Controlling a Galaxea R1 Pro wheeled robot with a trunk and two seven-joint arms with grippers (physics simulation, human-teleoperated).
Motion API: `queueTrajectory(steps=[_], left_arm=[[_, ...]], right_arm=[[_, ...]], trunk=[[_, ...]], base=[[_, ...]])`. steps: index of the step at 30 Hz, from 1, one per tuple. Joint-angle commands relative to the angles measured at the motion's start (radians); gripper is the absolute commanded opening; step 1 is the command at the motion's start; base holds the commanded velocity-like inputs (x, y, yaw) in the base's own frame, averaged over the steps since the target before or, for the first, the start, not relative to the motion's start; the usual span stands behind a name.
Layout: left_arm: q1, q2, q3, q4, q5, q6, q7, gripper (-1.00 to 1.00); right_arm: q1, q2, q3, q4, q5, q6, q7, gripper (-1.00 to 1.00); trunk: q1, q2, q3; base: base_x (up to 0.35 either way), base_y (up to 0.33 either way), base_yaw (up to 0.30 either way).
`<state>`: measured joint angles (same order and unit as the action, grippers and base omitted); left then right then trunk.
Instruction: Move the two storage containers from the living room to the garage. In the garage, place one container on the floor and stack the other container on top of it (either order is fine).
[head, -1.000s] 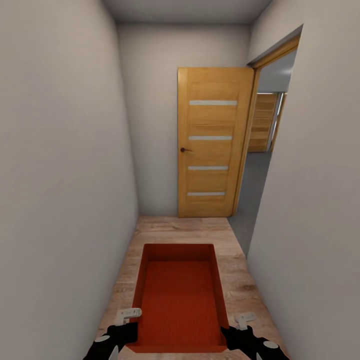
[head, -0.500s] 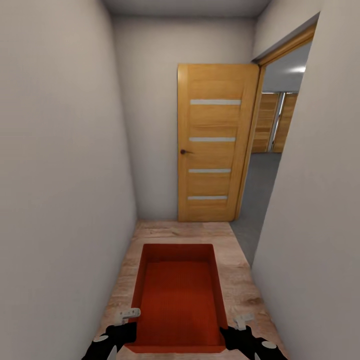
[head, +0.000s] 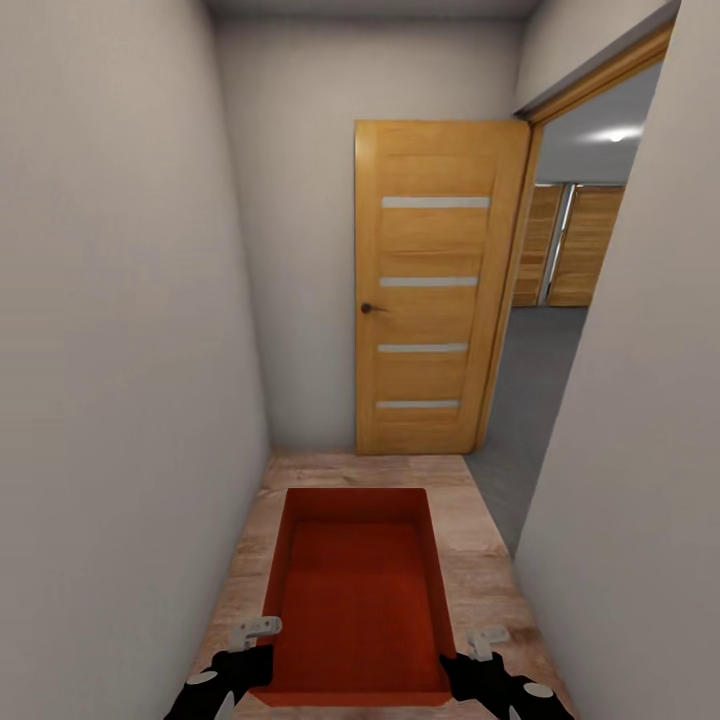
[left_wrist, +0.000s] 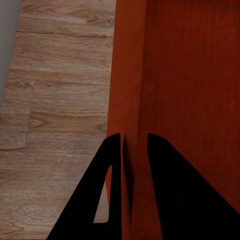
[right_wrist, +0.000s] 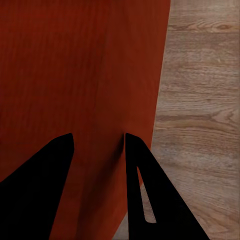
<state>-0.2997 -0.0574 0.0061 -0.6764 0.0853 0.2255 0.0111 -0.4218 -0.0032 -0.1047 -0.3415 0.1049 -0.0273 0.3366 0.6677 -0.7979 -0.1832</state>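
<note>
Orange-red rectangular plastic storage container (head: 357, 595): open top, empty, carried level at lower centre of head view, above light wood plank flooring (head: 470, 560) of a narrow corridor.

Left pincer (left_wrist: 134, 145): fingers nearly closed, both tips on inner side of container's side wall. Right pincer (right_wrist: 97, 142): wider gap, both fingertips inside opposite wall; outer finger sits at the wall's inner face, so firm grip not shown. In head view both pincers sit at lower frame corners, either side of container's near end: left (head: 255, 630), right (head: 487, 637).

Surroundings: pale beige walls (head: 120, 350) left and right. Orange-brown wooden door with four frosted strips (head: 437, 290), swung open, centre-right. Doorway at right edge opens onto dark grey concrete floor (head: 525, 400), prob. the garage.

Step in hand (judged): transport phase, 1st container en route; no container placed yet.

Next move calls for: advance, turn base right through doorway. Corridor tight, so keep container centred, clear of door edge and frame. Maintain both grips, container level. Then lower onto concrete.
</note>
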Motion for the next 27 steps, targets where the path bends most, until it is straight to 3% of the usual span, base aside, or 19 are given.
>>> queueTrajectory(steps=[1,27], left_arm=[[-0.001,-0.020,0.009,-0.003,-0.007,0.006,0.006,-1.00],[-0.001,-0.021,0.009,-0.003,-0.009,0.006,0.007,-1.00]], right_arm=[[0.000,0.003,-0.007,0.001,0.017,-0.003,0.009,-1.00],[0.000,0.003,-0.012,0.002,0.013,0.001,0.018,-1.00]], trunk=[[0.001,-0.001,-0.002],[0.001,-0.001,-0.002]], base=[[0.327,0.000,0.000],[0.327,0.000,0.000]])
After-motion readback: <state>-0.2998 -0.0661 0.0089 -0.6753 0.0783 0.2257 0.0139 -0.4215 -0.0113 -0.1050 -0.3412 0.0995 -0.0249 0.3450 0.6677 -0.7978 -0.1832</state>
